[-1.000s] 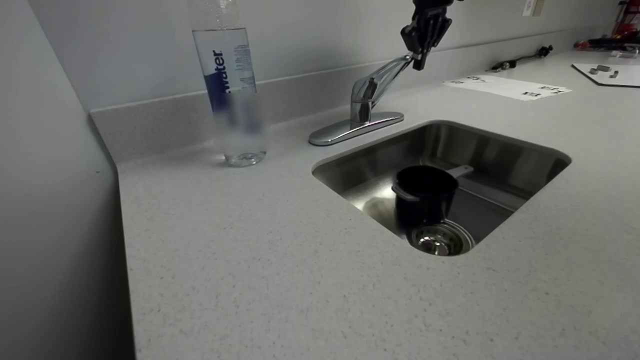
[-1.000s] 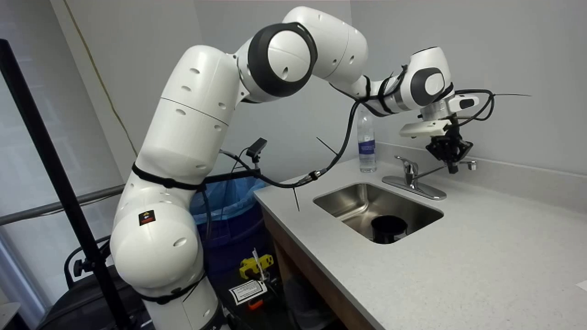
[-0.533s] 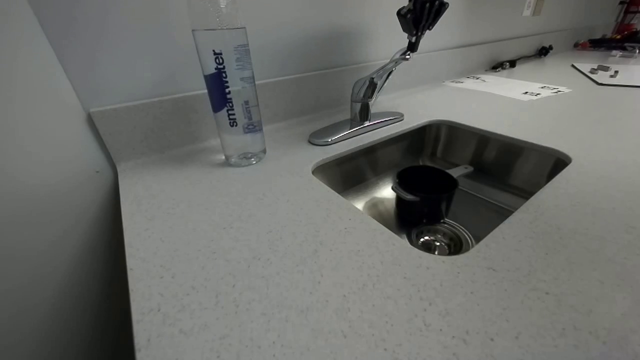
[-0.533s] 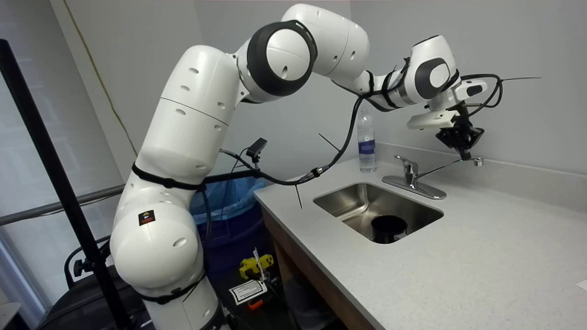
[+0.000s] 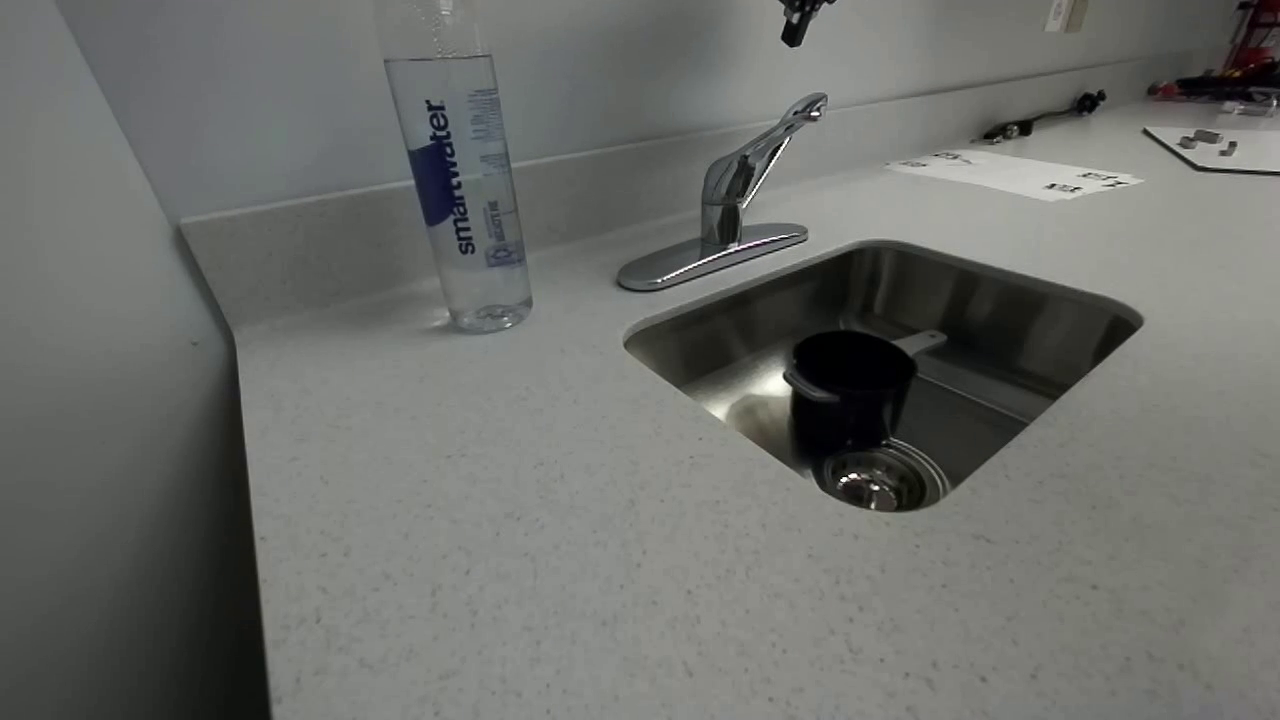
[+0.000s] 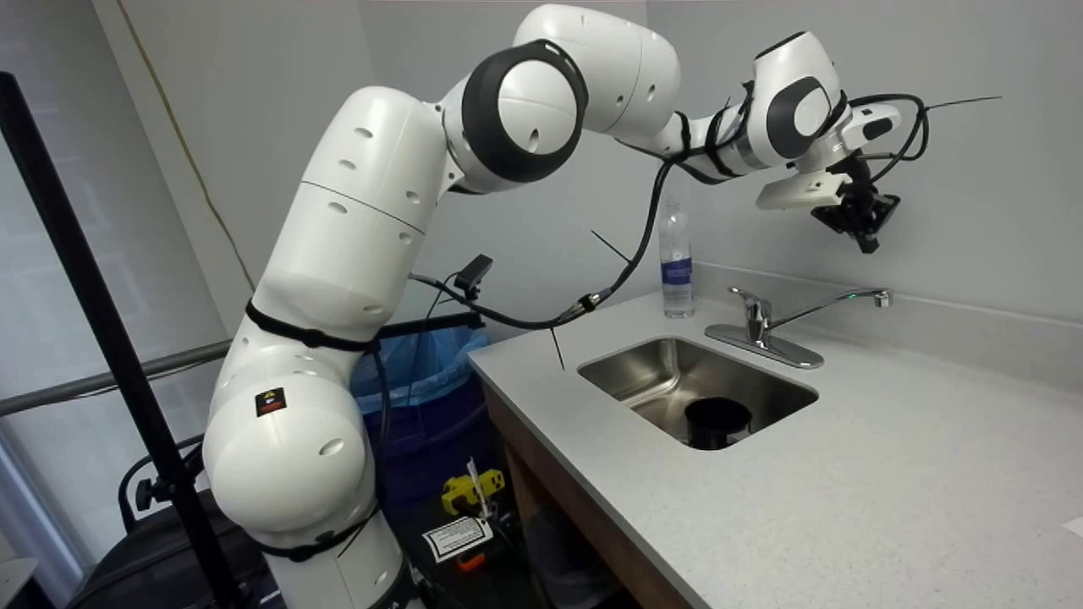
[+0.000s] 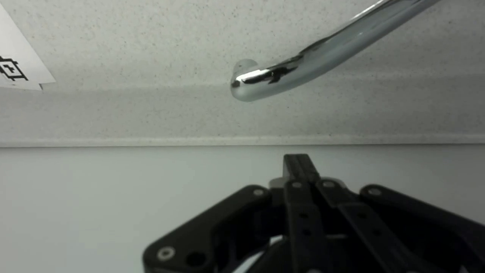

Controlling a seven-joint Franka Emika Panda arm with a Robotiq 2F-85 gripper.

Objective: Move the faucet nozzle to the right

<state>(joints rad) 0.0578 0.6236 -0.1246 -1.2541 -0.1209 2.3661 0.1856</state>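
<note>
The faucet nozzle (image 6: 859, 293) is a slim silver spout arm with a downturned tip. In an exterior view it extends right from the faucet base, along the back wall. In the wrist view the nozzle (image 7: 322, 57) comes in from the upper right, its tip near the middle. In an exterior view the faucet's parts overlap above its body (image 5: 722, 225). My gripper (image 6: 869, 246) hangs above the nozzle's outer end, apart from it. In the wrist view the gripper (image 7: 301, 163) is shut with its fingertips together and nothing between them. Only its tip (image 5: 793, 35) shows in an exterior view.
The short lever handle (image 6: 749, 298) angles up left of the spout. A sink (image 6: 622, 382) holds a black pot (image 6: 717, 419). A water bottle (image 5: 465, 200) stands left of the faucet. The back wall (image 7: 113, 189) is close to the gripper. Marker paper (image 5: 1010, 175) lies beyond the sink.
My gripper was down at the nozzle; the nozzle swung slightly right and back between the two earlier moments. The gripper has since risen off it, and the nozzle has stayed in place.
</note>
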